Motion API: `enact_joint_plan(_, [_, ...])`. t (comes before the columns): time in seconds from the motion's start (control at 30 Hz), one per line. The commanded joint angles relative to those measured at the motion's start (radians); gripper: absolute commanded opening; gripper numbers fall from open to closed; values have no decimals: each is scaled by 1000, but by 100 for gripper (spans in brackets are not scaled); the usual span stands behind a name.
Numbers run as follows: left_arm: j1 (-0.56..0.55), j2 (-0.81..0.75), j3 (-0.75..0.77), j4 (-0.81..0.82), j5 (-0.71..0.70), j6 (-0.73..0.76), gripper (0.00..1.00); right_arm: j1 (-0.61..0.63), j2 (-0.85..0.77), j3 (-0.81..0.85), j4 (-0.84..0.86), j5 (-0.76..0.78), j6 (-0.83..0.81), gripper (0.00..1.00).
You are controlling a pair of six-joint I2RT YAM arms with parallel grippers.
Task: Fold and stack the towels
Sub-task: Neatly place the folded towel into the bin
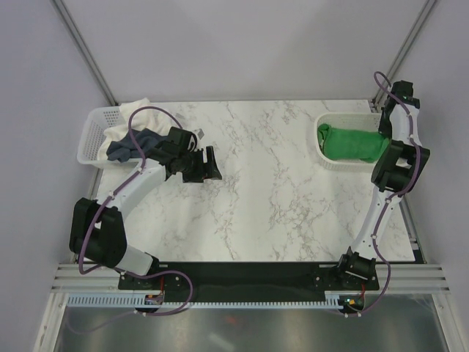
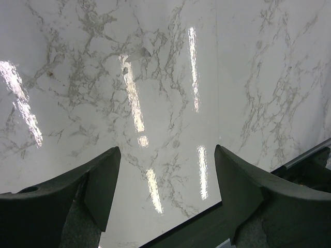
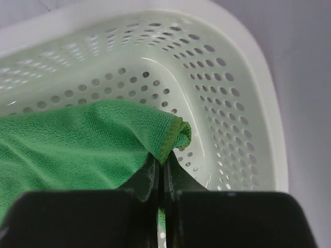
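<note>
Closed tight, the right end effector [image 3: 163, 168] pinched a hemmed corner of the green towel [image 3: 77, 144], which lay in the basket [image 3: 232, 103] just ahead of it. Soft and limp, it would likely drape; corners suited gripping. The left end effector [image 2: 165, 181] gaped empty above the desk [image 2: 155, 77].

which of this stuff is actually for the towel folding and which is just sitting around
For the job:
- green towel, pinched by the right gripper, lying in the right basket
- navy towel and cream towel, heaped in the left basket

Just there:
- the two white mesh baskets themselves
- marble table
</note>
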Motion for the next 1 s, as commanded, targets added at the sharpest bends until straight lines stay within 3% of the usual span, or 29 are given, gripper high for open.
enact_joint_plan(0.0, [1,4,30,11,37,32,81,-8,16,65,28,41,-27,0])
enact_joint_plan(0.33, [-1,15,32,13,27,32,81,-27,16,74,100,25,-42,0])
enact_joint_plan(0.37, [1,13,30,13,22,33,81,-27,25,72,103,23,-42,2])
enact_joint_plan(0.4, [1,13,30,13,21,32,81,-27,28,74,103,38,-40,13])
enact_joint_plan(0.5, [1,16,34,13,24,32,82,-27,21,65,101,40,-25,32])
enact_joint_plan(0.6, [1,12,32,14,31,32,82,-19,-25,56,98,11,1,39])
enact_joint_plan(0.77, [1,-22,29,17,28,33,82,28,-177,-24,107,14,25,45])
enact_joint_plan(0.97, [1,-54,18,26,36,33,82,126,-271,-187,163,-11,114,43])
